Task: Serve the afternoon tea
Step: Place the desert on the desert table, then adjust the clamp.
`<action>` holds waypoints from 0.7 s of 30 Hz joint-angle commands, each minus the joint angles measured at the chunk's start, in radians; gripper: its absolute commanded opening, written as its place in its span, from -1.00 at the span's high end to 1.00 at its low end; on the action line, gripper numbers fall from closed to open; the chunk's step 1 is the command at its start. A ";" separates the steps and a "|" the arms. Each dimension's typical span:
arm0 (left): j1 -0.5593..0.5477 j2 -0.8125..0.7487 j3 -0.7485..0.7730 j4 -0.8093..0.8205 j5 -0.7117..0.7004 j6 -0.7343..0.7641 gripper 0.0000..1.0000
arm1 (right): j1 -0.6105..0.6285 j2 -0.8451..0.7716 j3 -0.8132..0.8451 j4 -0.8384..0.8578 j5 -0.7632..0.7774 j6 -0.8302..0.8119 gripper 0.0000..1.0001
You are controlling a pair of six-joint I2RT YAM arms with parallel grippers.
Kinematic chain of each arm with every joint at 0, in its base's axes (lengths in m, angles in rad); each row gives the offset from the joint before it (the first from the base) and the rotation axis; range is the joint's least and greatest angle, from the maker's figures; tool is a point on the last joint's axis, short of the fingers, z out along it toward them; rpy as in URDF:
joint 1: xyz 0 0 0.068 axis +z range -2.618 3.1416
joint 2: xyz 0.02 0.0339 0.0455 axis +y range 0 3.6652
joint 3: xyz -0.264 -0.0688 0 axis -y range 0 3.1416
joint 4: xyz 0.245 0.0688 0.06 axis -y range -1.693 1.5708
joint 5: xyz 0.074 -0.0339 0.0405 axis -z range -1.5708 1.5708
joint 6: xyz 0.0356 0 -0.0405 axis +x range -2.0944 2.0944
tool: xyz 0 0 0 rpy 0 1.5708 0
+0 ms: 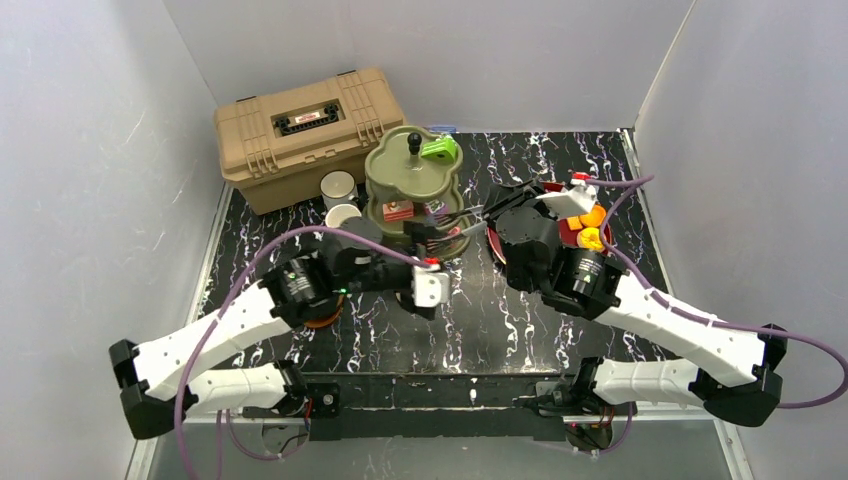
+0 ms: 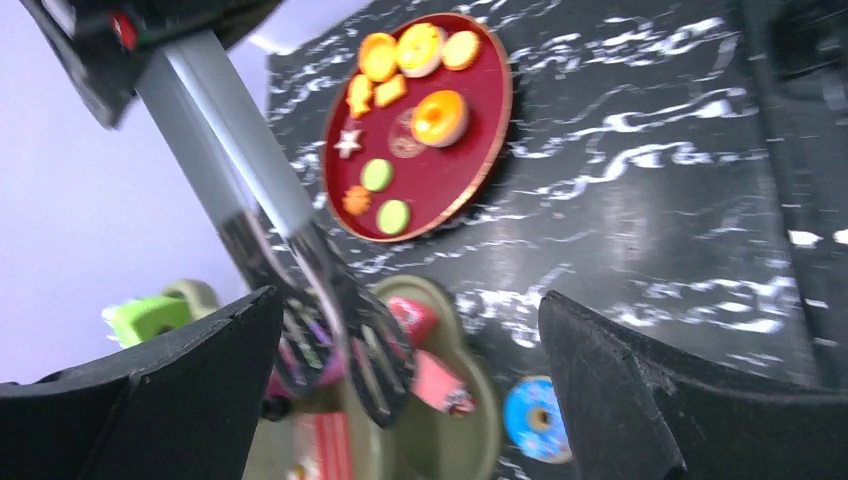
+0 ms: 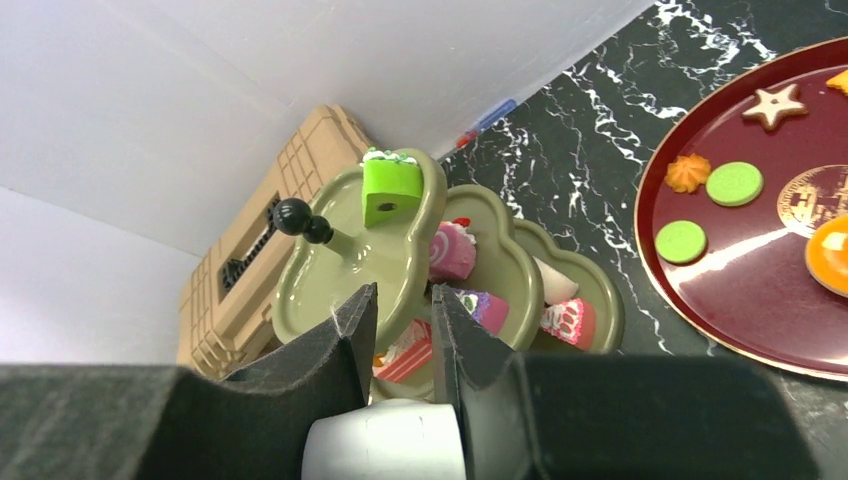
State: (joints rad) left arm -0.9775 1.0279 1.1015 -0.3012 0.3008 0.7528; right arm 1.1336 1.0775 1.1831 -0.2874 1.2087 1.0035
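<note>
The olive-green three-tier stand (image 1: 395, 170) (image 3: 330, 280) (image 2: 480, 410) stands at the back centre with a green cake (image 1: 438, 148) (image 3: 390, 190) on its top tier and pink and red cakes lower down. My right gripper (image 1: 505, 212) (image 3: 403, 305) is shut on the pale handle of grey tongs (image 2: 230, 150) (image 3: 385, 440). Their black slotted heads (image 2: 345, 330) hang in the air in front of the stand, with no cake between them. My left gripper (image 1: 425, 290) (image 2: 410, 400) hangs open just in front of the stand, holding nothing. A blue donut (image 2: 540, 420) lies on the table beside the stand.
A dark red plate (image 2: 500, 110) (image 3: 760, 280) of orange, yellow and green treats sits right of the stand, partly under my right arm. Two pale mugs (image 1: 338, 187) (image 1: 343, 215) stand left of the stand. The tan toolbox (image 1: 300, 130) (image 3: 240, 260) fills the back left corner. White walls surround the black marbled table (image 1: 480, 330).
</note>
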 commanded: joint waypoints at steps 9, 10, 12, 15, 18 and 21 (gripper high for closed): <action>-0.193 0.255 0.005 0.496 -0.567 0.282 -0.96 | 0.000 0.014 0.156 -0.334 0.040 0.203 0.97; -0.193 0.273 0.025 0.496 -0.581 0.261 -0.96 | 0.000 0.011 0.156 -0.336 0.036 0.205 0.97; -0.193 0.303 0.061 0.496 -0.602 0.226 -0.96 | 0.000 0.004 0.156 -0.343 0.026 0.216 0.97; -0.193 0.316 0.082 0.495 -0.605 0.180 -0.92 | 0.000 -0.020 0.151 -0.357 0.013 0.232 0.97; -0.192 0.330 0.097 0.497 -0.631 0.157 -0.69 | 0.000 -0.048 0.145 -0.350 -0.001 0.231 0.97; -0.183 0.329 0.108 0.502 -0.620 0.142 -0.34 | 0.000 -0.070 0.135 -0.345 -0.018 0.232 0.95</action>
State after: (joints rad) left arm -1.1683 1.3712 1.1564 0.1497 -0.2832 0.9329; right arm 1.1324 1.0592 1.2884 -0.6456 1.2003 1.2121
